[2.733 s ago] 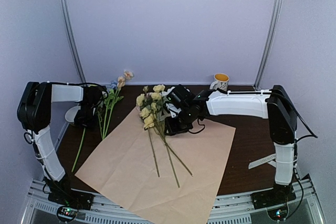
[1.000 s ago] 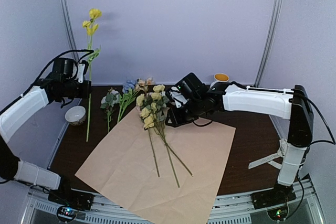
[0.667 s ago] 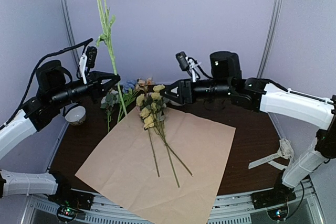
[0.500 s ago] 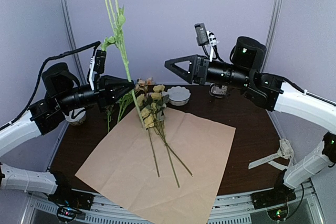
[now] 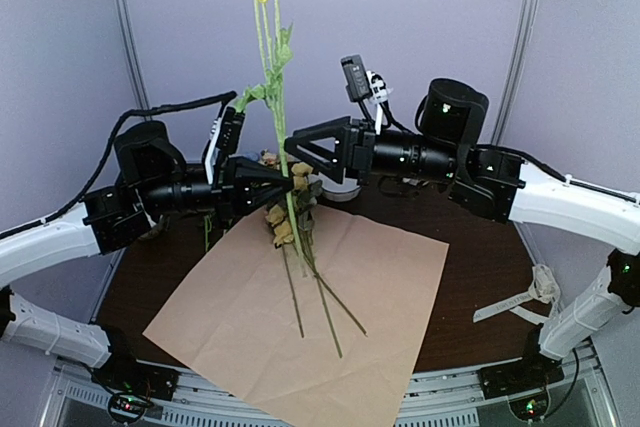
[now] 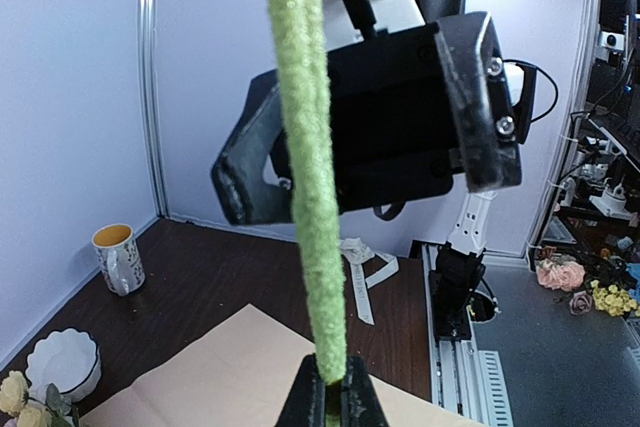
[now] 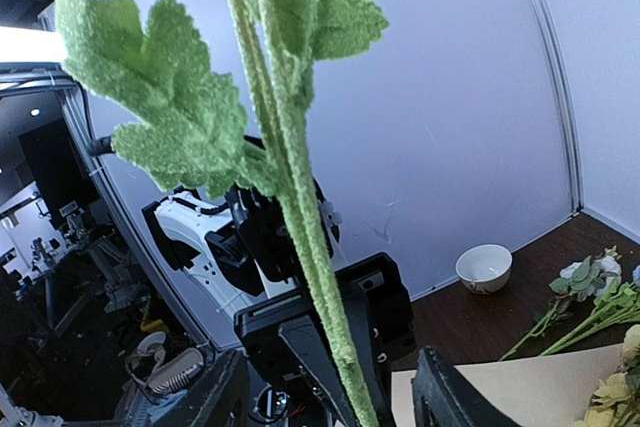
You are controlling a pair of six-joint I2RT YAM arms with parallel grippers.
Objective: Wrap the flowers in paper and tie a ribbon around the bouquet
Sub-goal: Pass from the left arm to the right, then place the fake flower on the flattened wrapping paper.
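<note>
A yellow-blossomed stem [image 5: 277, 87] is held upright above the peach-tan paper [image 5: 390, 277], which is spread flat. More flowers [image 5: 283, 229] are laid across it, stems nearward. What seems the cream ribbon [image 5: 505, 305] is seen well to the paper's right.

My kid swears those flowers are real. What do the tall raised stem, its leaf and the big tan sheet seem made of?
The stem looks artificial: evenly lime green with a fuzzy coat, like flocked plastic or wire. The leaf looks like felted fabric, matte and woolly. The sheet looks like thin matte paper, peach-tan, lying flat with crisp edges.
</note>
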